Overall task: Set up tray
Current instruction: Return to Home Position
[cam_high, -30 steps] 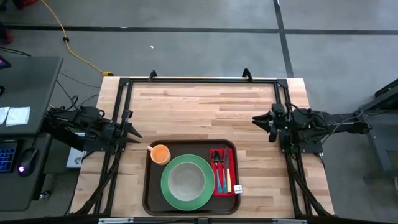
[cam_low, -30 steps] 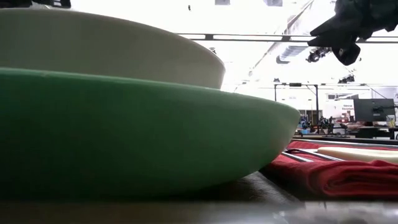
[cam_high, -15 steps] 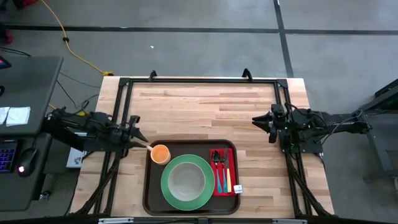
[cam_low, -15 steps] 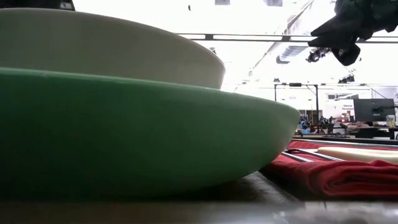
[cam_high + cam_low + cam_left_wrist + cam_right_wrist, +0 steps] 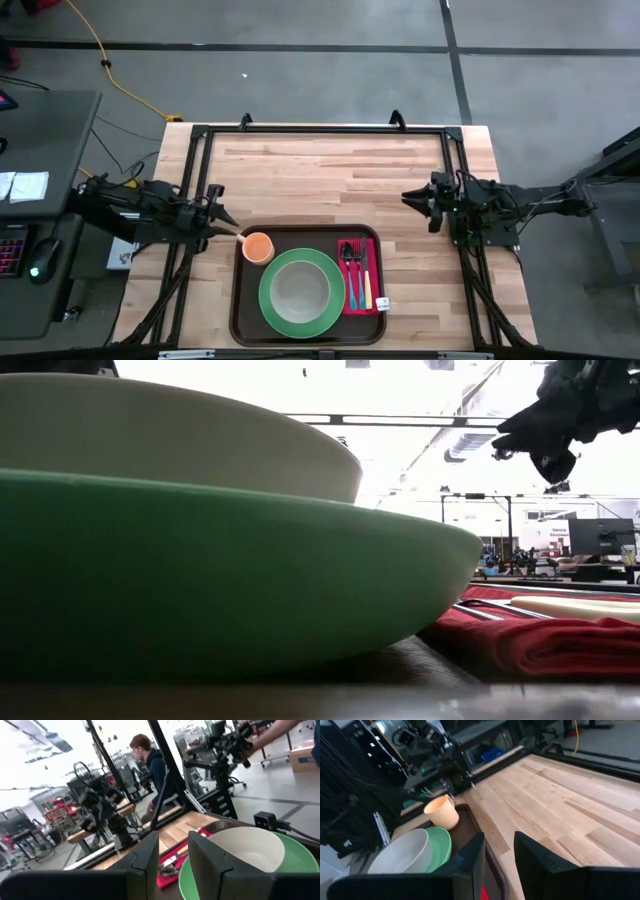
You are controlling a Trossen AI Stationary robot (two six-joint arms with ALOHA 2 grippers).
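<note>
wooden table, tray on it; left fingers, right fingers slightly apart, either side.

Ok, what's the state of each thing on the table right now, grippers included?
Tray: flat on the table, loaded.
Plate: flat on the tray.
Bowl: upright in the plate, empty.
Cup: upright on the tray.
Napkin: flat beside the plate.
Cutlery: lying on the napkin.
Left gripper: open, empty, by the cup.
Right gripper: open, empty, off the tray.
</note>
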